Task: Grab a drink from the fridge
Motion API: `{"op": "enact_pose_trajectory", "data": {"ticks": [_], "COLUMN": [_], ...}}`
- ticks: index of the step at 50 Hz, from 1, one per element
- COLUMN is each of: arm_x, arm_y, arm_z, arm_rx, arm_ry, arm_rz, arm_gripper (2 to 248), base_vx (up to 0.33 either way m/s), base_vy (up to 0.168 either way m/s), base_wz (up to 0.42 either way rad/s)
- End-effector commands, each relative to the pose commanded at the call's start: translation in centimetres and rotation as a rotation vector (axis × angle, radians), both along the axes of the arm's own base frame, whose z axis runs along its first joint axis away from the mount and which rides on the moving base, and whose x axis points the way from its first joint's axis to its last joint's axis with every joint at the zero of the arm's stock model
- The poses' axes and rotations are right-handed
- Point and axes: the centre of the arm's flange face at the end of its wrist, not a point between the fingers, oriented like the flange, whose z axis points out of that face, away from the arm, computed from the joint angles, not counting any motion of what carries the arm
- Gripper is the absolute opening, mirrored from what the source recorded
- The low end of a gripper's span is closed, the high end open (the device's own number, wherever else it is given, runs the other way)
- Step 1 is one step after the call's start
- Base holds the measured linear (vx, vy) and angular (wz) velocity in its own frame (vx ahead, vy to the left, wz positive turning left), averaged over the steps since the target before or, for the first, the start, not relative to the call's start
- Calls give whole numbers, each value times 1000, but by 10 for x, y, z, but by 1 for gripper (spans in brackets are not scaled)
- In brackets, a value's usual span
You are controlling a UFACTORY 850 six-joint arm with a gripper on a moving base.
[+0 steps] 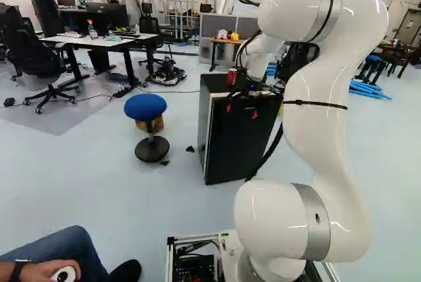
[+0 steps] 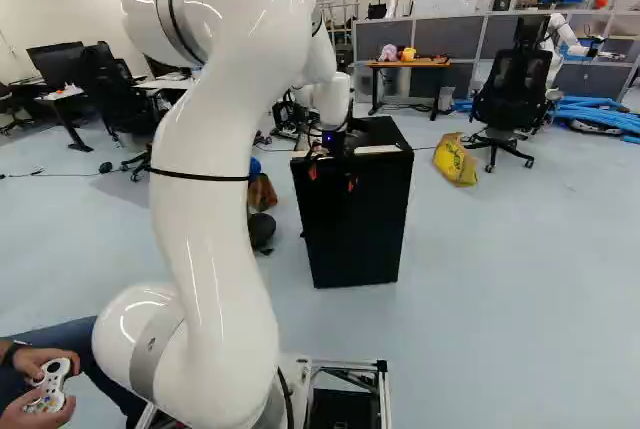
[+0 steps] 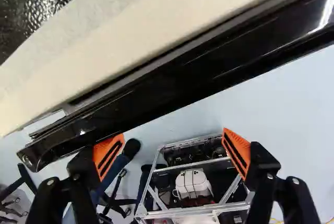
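We raise our white arm (image 1: 316, 124) from its lowest joint (image 1: 276, 270) at the foot of the left base view, its long link upright with a gentle curve, then bend it over at the top and reach ahead to the wrist (image 1: 264, 47). Below that, our black hand (image 1: 242, 110) points downward, its 2 fingers spread wide, orange pads (image 3: 108, 156) facing each other.

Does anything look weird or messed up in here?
A crumpled yellow bag slouches on the floor beside the black wheeled chair, and long blue tubes lie in a loose heap behind. Both look left out. I see no spill or damage on the black boxy fridge.
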Motion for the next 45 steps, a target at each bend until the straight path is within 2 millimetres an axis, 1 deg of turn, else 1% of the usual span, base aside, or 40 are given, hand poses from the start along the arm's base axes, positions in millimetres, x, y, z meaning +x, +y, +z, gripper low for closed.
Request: {"op": "enact_pose_trajectory", "data": {"ticks": [31,45], "arm_x": [7,5], "arm_y": [-3,-2], "arm_z": [1,1], "arm_rx": [-28,-28], "arm_ry": [-76,-75], "arm_rz": [-9,-10], "arm_gripper": [247,247], "base_vx": [0,0], "base_vy": [0,0], "base_wz": [0,0]}}
